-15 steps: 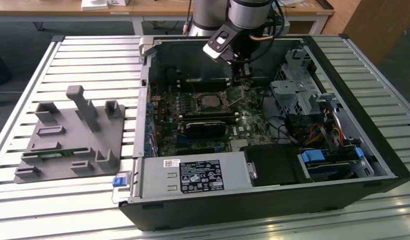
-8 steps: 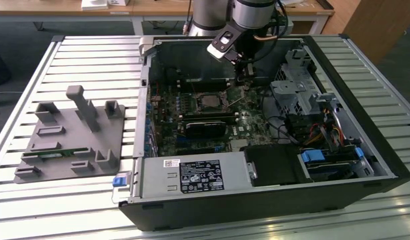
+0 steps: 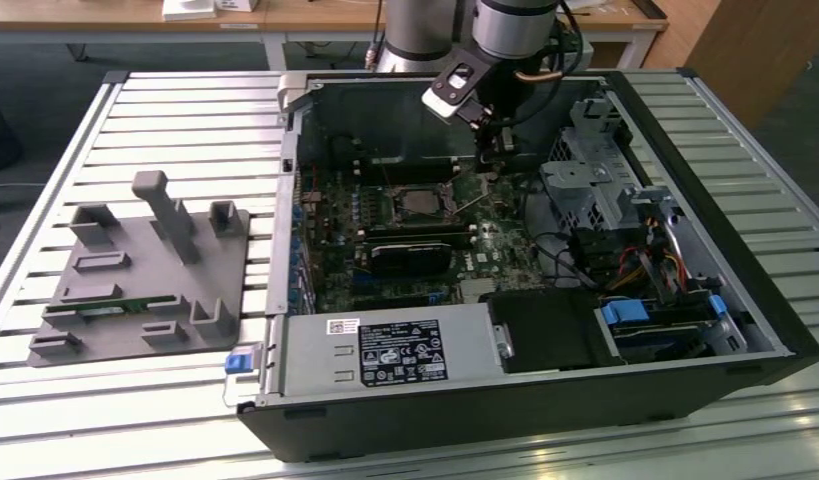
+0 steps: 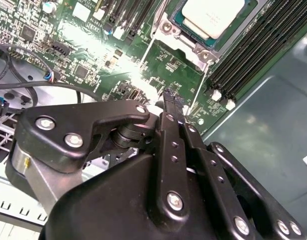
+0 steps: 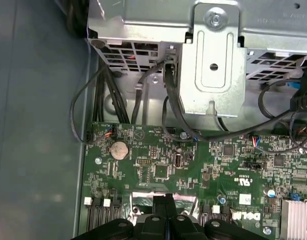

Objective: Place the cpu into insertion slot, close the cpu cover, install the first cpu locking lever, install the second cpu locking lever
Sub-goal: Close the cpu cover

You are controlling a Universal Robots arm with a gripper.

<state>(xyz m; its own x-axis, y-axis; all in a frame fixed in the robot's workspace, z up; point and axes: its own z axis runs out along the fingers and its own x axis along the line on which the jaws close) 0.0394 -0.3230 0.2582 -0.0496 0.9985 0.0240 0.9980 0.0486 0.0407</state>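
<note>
Arm: I have the black-and-silver robot arm (image 3: 509, 30) reaching down from above into the open black computer case (image 3: 516, 415), which lies on its side on the slatted metal tabletop (image 3: 182, 100).
Gripper: In the exterior view the black gripper (image 3: 492, 165) hangs over the green motherboard (image 3: 505, 245), towards the back wall of the case. It is just to the exterior view's right of the socket.
Fingers: In both wrist views I see the two black fingers (image 5: 161, 206) clenched flat against each other, tips low over the board (image 4: 169, 99). I can make out nothing held between them.
Cpu: The flat square chip with a pale tan-silver face (image 4: 213, 15) sits in the socket, a little apart from the fingertips.
Insertion slot: The small square socket with a dark centre and silver rim (image 3: 416, 203) sits at mid-board, with long black memory slots (image 4: 243, 60) running beside it.
Cpu cover: The thin silver metal frame (image 4: 186, 46) lies around the chip's edge. I cannot tell whether it is fully down or locked.
Board detail: A round silver coin cell (image 5: 118, 149) sits on the board near the edge facing the drive cage.
Surroundings: A perforated silver drive cage (image 5: 213, 65) stands past that edge, with black cables hanging from it.
Fixture: A grey moulded parts holder (image 3: 129, 270) rests on the tabletop, close beside the case on the exterior view's left.
</note>
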